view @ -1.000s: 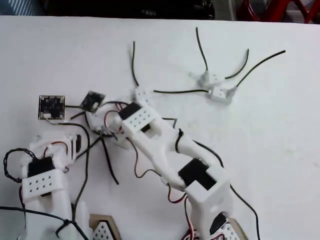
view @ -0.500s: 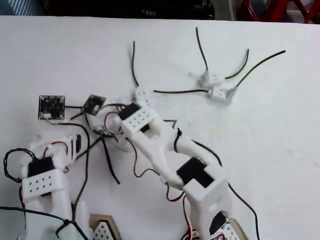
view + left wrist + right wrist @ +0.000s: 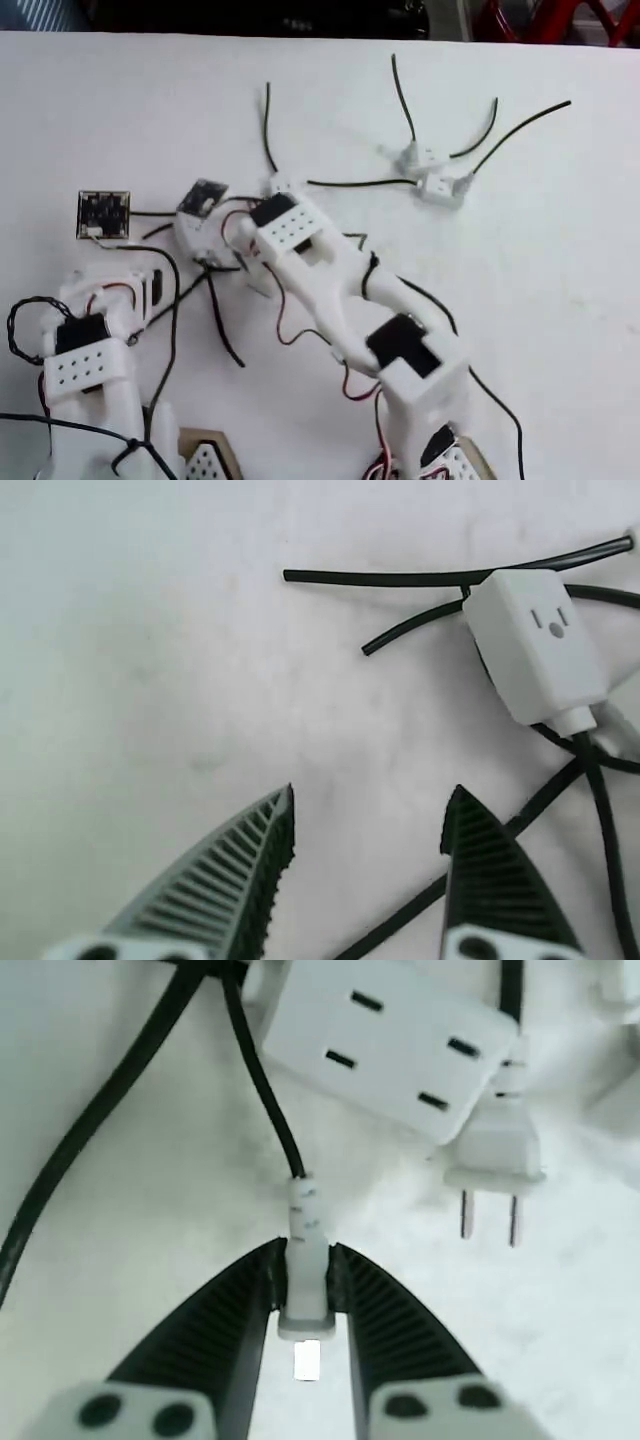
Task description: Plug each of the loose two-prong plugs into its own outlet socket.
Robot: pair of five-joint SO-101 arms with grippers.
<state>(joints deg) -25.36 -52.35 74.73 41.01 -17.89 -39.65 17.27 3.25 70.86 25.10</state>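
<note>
Right arm (image 3: 340, 290) lies extended beside a white outlet block (image 3: 196, 238) among black cords (image 3: 360, 183).

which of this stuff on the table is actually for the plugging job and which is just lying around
For the job:
- plug clamped in the right tool
- loose plug
- four-slot outlet block
- white socket
- left tool, open

Lying about:
- dark patterned square, use unclear
- red frame at the back
</note>
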